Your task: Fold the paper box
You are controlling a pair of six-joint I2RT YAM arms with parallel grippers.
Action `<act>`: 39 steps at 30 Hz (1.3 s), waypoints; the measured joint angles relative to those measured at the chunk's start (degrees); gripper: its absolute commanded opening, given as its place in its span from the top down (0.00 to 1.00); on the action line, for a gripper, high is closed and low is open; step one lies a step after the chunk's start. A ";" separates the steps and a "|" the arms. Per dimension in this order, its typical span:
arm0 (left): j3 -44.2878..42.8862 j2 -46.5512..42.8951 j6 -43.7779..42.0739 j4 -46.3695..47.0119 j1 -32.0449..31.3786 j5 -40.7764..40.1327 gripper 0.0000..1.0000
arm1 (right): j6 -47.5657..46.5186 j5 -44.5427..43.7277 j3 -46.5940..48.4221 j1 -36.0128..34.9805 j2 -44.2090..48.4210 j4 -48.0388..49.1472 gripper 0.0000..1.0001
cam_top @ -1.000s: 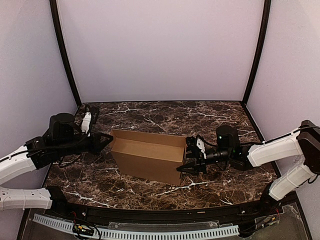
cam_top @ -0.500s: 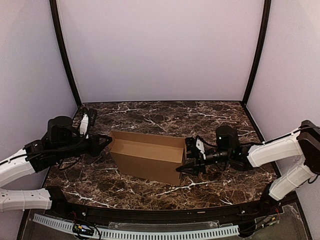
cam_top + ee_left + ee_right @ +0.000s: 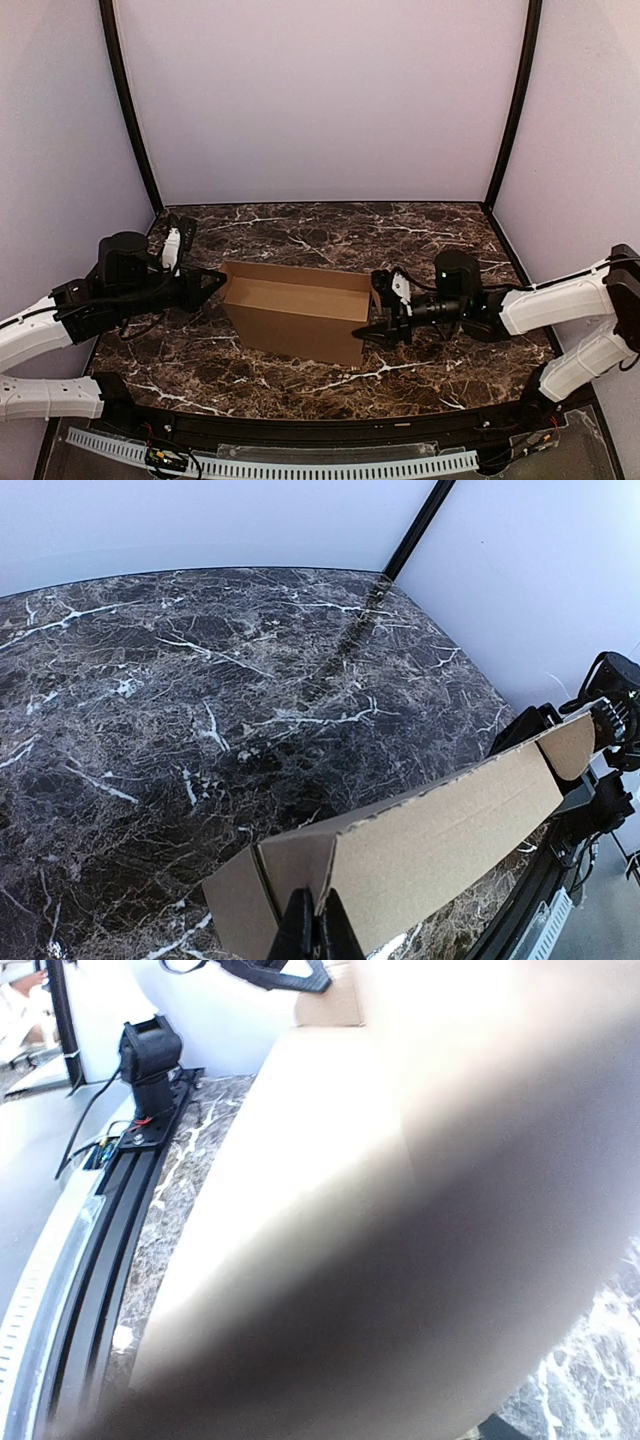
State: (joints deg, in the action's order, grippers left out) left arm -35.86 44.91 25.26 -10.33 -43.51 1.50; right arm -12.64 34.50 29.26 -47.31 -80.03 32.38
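open-topped paper box (image 3: 295,302), left gripper (image 3: 213,280) fingers pressed together at one end, right gripper (image 3: 370,307) fingers spread at the other

Evenly and softly lit from above in the overhead view, with pale walls (image 3: 320,100) tinted faintly lilac and only a soft shadow under the paper box (image 3: 300,315) on the dark marbled surface (image 3: 330,235). Sharp through the centre, mildly bowed along the black corner posts (image 3: 125,110). Bright and crisp from the left wrist, slightly soft at the left hand (image 3: 313,910) on the bottom edge. Badly blurred from the right wrist: washed out by glare at upper right, smeared by cardboard close to the lens, sharp only along the black rail (image 3: 95,1260) at left.
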 measured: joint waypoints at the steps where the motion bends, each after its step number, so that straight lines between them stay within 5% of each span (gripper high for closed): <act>1: -0.02 0.17 0.04 0.15 -0.17 0.02 0.99 | -0.07 -0.37 0.00 0.00 0.37 -0.02 0.27; 16: -0.90 1.77 0.33 0.42 -0.66 0.33 0.99 | -0.33 -2.40 -0.31 0.00 7.89 -3.06 0.19; 33: -1.73 3.26 0.79 0.46 -0.96 0.17 0.99 | 0.83 -2.12 0.24 0.11 25.53 -17.68 0.16; 37: -1.84 3.52 0.94 0.46 -1.01 -0.04 0.99 | 2.34 -1.81 1.25 0.11 29.88 -21.77 0.27; 39: -1.92 3.72 0.96 0.48 -1.01 -0.11 0.99 | 2.84 -1.55 2.05 0.11 31.61 -24.04 0.45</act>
State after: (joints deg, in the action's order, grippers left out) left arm -37.78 48.62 26.22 -9.85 -44.51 1.39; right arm -9.80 32.95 31.31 -47.20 -48.42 8.34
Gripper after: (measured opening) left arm 0.009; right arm 0.749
